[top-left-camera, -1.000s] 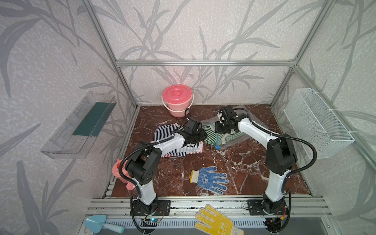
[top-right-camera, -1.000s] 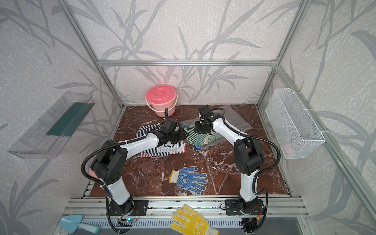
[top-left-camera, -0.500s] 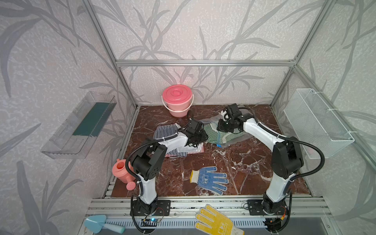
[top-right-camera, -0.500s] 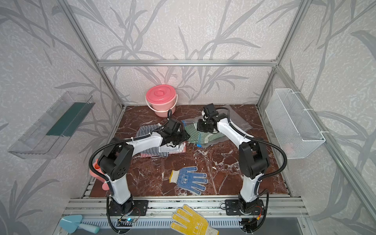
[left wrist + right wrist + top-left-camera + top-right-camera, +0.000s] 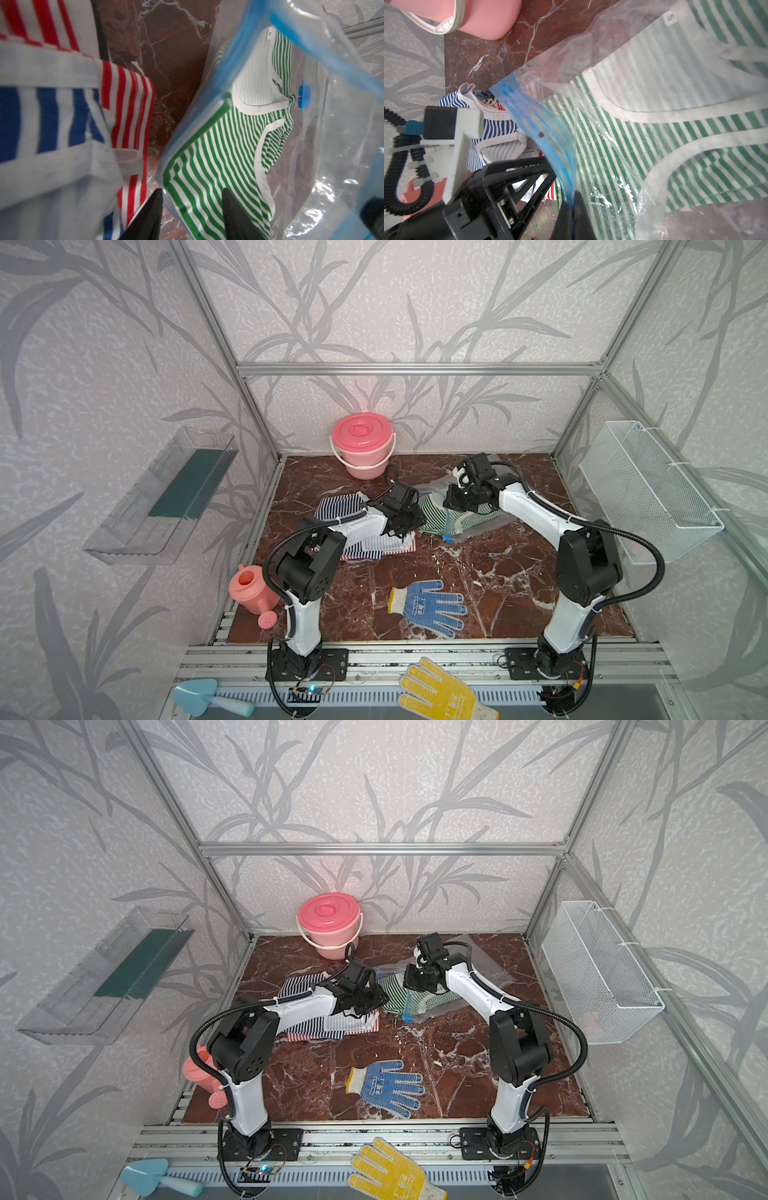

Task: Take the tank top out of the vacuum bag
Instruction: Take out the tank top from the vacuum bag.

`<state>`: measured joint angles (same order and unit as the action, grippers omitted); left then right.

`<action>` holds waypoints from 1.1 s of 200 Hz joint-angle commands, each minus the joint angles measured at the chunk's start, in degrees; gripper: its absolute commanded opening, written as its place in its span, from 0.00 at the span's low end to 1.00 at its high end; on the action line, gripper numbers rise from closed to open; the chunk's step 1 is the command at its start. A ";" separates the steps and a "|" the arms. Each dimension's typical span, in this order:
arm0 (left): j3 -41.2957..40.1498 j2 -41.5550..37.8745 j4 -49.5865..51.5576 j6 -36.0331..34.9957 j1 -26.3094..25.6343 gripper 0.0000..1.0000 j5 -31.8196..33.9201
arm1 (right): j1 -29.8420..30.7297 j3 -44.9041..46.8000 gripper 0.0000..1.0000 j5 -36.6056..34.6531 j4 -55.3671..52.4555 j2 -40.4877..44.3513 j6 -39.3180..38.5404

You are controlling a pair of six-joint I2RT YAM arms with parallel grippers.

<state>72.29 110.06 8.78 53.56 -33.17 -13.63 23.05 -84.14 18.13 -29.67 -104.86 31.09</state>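
The vacuum bag (image 5: pixel 492 519) (image 5: pixel 486 973) lies at the back of the marble floor, clear and crinkly, with a green-and-white striped tank top (image 5: pixel 432 512) (image 5: pixel 395 992) (image 5: pixel 218 149) (image 5: pixel 654 135) inside. My right gripper (image 5: pixel 454 499) (image 5: pixel 410 979) (image 5: pixel 572 205) is shut on the upper blue zip strip (image 5: pixel 542 124), holding the mouth lifted. My left gripper (image 5: pixel 409 522) (image 5: pixel 374 1003) (image 5: pixel 192 207) is open at the mouth. The bag's lower lip (image 5: pixel 207 93) and the hem of the tank top lie between its black fingers (image 5: pixel 153 207).
A pile of blue-striped and red-striped tops (image 5: pixel 365 541) (image 5: pixel 128 104) lies under the left arm. Around are a pink bucket (image 5: pixel 362 443), a pink watering can (image 5: pixel 251 589), a blue glove (image 5: pixel 428 608), a yellow glove (image 5: pixel 444 693), a wire basket (image 5: pixel 648 489) and a clear shelf (image 5: pixel 166 493).
The left arm has reached a little further toward the bag's mouth and its jaws have narrowed slightly. The right gripper has kept its hold on the zip strip, shifting only slightly.
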 commanded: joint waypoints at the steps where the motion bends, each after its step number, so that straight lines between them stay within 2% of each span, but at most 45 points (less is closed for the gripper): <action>1: 1.14 -0.09 1.58 0.67 -0.39 0.48 0.57 | -0.37 0.30 0.00 1.29 1.57 2.73 0.72; 49: 2.60 1.95 1.43 1.04 -0.41 0.48 -0.01 | -0.38 0.47 0.00 1.71 2.15 3.00 0.99; 80: 6.76 3.13 5.14 -1.82 -0.15 0.43 0.88 | -0.55 0.50 0.00 2.07 1.81 2.77 0.85; 115: 9.77 4.47 7.51 -3.42 -0.15 0.43 0.53 | -0.98 1.21 0.00 2.50 2.48 3.17 1.32; 220: 8.55 5.51 9.60 -2.28 -1.13 0.43 2.21 | -1.09 1.53 0.00 2.96 3.13 2.93 1.56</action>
<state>80.84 114.28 15.53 51.22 -33.71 -13.02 22.22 -83.00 20.05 -28.03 -104.42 32.16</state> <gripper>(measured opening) 0.433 0.048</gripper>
